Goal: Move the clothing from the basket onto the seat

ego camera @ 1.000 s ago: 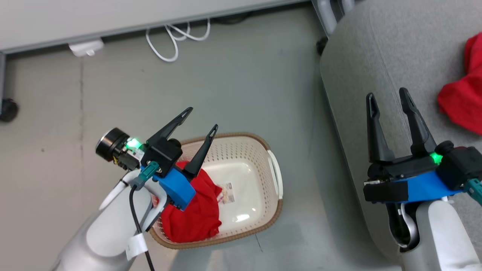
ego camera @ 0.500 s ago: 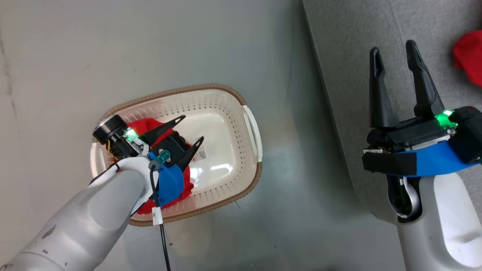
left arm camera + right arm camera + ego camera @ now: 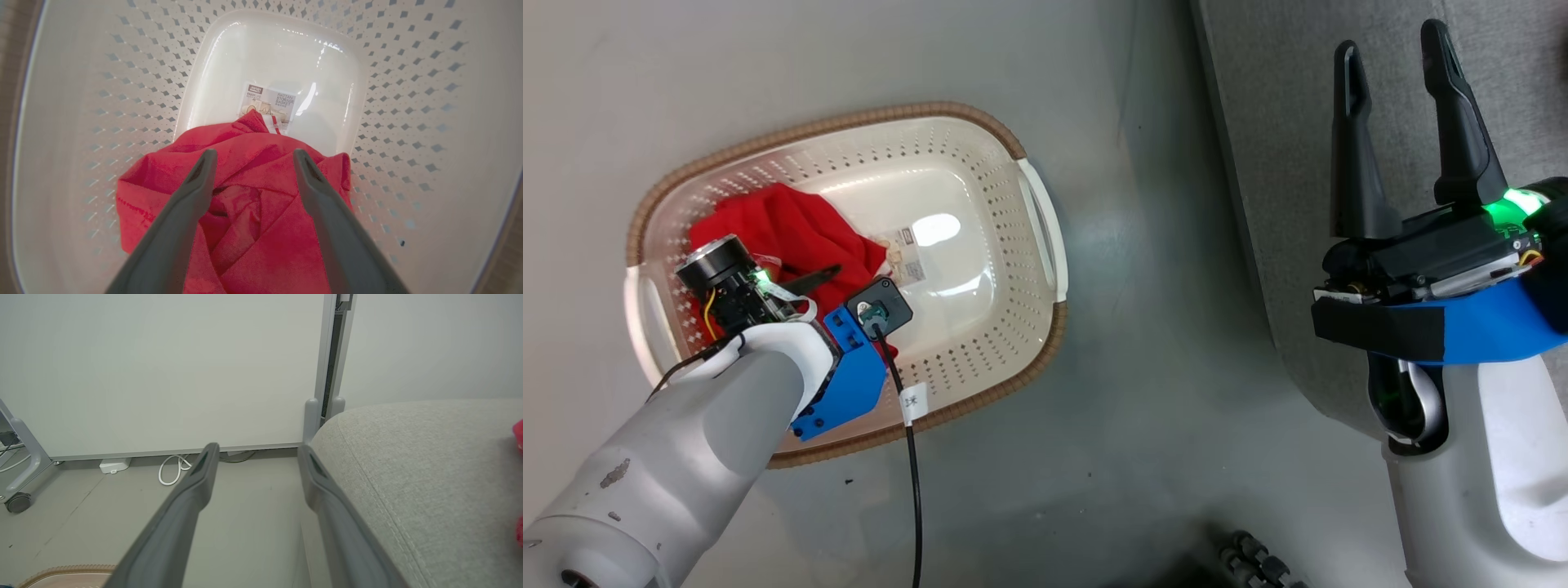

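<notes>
The red garment (image 3: 784,229) is lying crumpled in the 9 o'clock end of the laundry basket (image 3: 849,121) in the head view, leaving the glossy base and its label (image 3: 903,245) bare toward 3 o'clock. The left hand (image 3: 254,161) is hovering inside the basket directly over the heap, its fingers spread wide with nothing between them. Whether the tips are touching the cloth I cannot tell. The right hand (image 3: 1392,45) is hanging released and empty above the grey seat (image 3: 1282,122), which is standing at the basket's 3 o'clock. A sliver of red fabric (image 3: 519,435) is showing on the seat at the right wrist view's 3 o'clock edge.

The garment is looking light, thin and limp. It will likely be draping and trailing rather than keeping any shape, and nothing about it seems fragile. The raised ridge of folds between the fingers, beside the dark hollow at the heap's centre, is probably offering the best hold. Several layers should be pinched deep so the smooth cloth is not slipping out.
</notes>
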Tool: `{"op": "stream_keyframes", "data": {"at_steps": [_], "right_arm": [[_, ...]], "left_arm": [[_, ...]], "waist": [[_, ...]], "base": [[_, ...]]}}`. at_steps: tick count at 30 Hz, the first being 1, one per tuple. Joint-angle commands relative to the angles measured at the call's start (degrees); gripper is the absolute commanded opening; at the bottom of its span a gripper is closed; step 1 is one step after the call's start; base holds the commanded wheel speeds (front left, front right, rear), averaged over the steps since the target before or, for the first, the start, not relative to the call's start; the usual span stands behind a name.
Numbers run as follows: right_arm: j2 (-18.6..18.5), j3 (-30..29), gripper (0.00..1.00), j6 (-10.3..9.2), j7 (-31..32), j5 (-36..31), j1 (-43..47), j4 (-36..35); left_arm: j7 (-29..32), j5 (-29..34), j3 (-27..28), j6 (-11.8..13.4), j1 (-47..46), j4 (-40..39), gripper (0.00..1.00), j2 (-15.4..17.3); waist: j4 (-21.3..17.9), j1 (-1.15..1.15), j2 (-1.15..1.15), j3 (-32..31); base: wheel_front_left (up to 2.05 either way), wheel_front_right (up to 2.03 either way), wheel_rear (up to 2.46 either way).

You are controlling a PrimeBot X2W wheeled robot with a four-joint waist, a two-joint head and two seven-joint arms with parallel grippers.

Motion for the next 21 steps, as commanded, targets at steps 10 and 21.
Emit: {"op": "stream_keyframes", "data": {"at_steps": [10, 21], "right_arm": [[0.1, 0.8, 1.00, 0.00, -0.2, 0.7, -2.1, -2.2], [0.1, 0.8, 1.00, 0.00, -0.2, 1.1, -1.8, -5.1]], "left_arm": [[11.4, 9.5, -0.2, 0.0, -1.1, 1.6, 1.00, 1.4], [17.3, 12.0, -0.2, 0.0, -4.4, 4.0, 1.00, 2.1]], "waist": [[-2.0, -0.01, 0.00, 6.2], [-3.4, -0.01, 0.00, 10.8]], "base": [[0.00, 0.00, 0.00], [0.00, 0.00, 0.00]]}}
